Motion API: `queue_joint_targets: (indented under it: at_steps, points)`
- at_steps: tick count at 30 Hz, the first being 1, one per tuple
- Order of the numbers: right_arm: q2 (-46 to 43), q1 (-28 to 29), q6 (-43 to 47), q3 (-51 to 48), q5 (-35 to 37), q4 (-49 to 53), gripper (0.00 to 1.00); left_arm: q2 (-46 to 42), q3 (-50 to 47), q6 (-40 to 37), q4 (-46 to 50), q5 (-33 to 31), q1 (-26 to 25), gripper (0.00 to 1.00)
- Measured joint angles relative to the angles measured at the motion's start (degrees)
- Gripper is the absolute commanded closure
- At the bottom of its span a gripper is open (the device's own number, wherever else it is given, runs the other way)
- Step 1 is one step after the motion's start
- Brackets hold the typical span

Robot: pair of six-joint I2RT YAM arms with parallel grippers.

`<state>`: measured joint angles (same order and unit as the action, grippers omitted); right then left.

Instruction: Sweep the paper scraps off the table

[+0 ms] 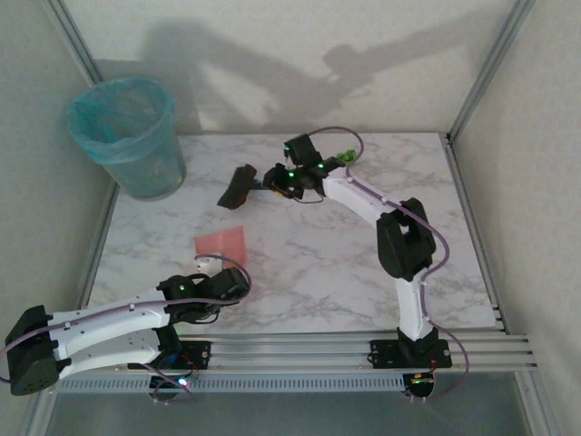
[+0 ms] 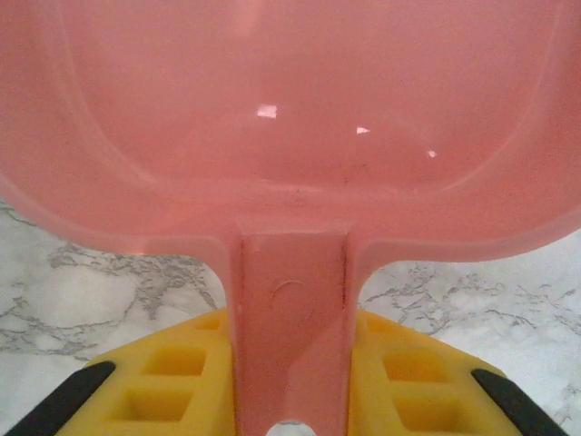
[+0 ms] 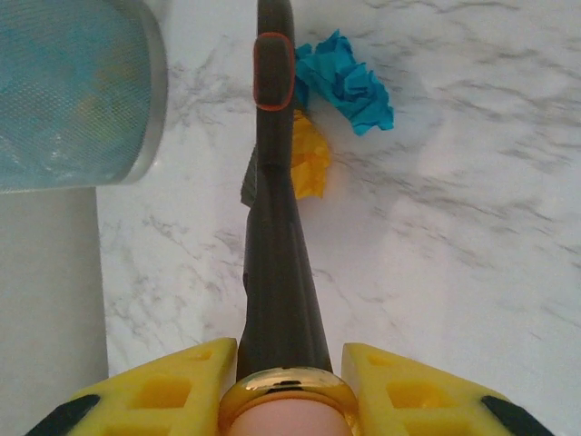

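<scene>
Both hold tight: left end effector (image 2: pixel 290 404) grips the dustpan (image 2: pixel 290 136), right end effector (image 3: pixel 289 391) grips the brush (image 3: pixel 272 236) by paper scraps (image 3: pixel 349 82).

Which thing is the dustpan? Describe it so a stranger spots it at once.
On the marble table, look at the near left part, just beyond the left pincer. The dustpan lies there, its handle clamped in that pincer. It is flat and pink, unlike the dark brush farther back by the bin.

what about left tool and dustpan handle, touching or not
Touching: left wrist view shows the dustpan handle clamped between yellow fingers of the left tool, no gap.
</scene>
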<state>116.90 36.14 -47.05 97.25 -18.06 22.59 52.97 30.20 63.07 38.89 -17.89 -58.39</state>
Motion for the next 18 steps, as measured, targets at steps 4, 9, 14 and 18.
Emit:
queue_joint_targets:
  at_steps: [4, 9, 14, 18]
  points:
    - [-7.19, -3.65, -2.36, -11.74, -1.31, -4.87, 1.0, 0.0, 0.0, 0.02, -0.02, 0.0, 0.15, 1.0]
    - [-16.63, -8.11, -7.63, -27.36, -3.04, -12.41, 1.0, 0.0, 0.0, 0.02, -0.04, -0.02, 0.83, 1.0]
    - [-27.34, -8.35, -12.33, -38.95, -1.07, -15.87, 1.0, 0.44, 0.0, -0.04, -0.26, -0.11, 1.64, 1.0]
    - [-37.07, -8.31, -15.13, -45.75, 2.36, -14.78, 1.0, 2.45, 0.0, -0.55, -1.03, -0.09, 1.95, 1.0]
